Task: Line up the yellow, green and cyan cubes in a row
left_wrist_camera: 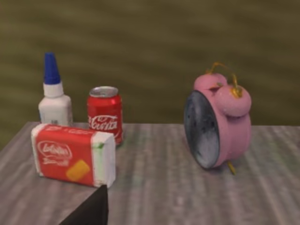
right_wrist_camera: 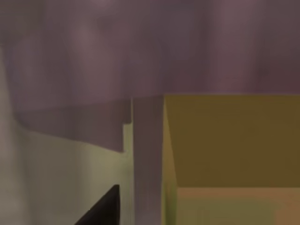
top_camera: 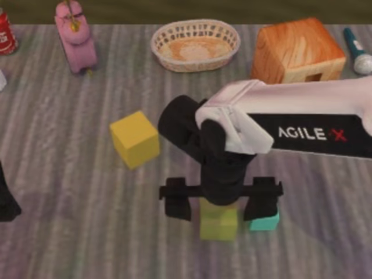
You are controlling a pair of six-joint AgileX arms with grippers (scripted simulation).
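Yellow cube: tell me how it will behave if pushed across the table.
The yellow cube has flat faces and sits flat, so it should slide, not roll. It looks squat, so tipping seems unlikely. An off-centre push would probably turn it; it already sits skewed on the table.

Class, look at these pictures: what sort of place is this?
Probably a rendered tabletop test bench: a striped table, the right gripper over coloured cubes, and odd props such as a wicker basket and pink alarm clock.

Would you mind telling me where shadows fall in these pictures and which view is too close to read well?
Top view: the right arm casts a soft dark patch on the table near the green cube, under the right gripper. Left wrist view: evenly lit; faint shadow under the pink alarm clock. Right wrist view: so close that it's hard to read, with the cube's face at lower right and no clear shadow band.
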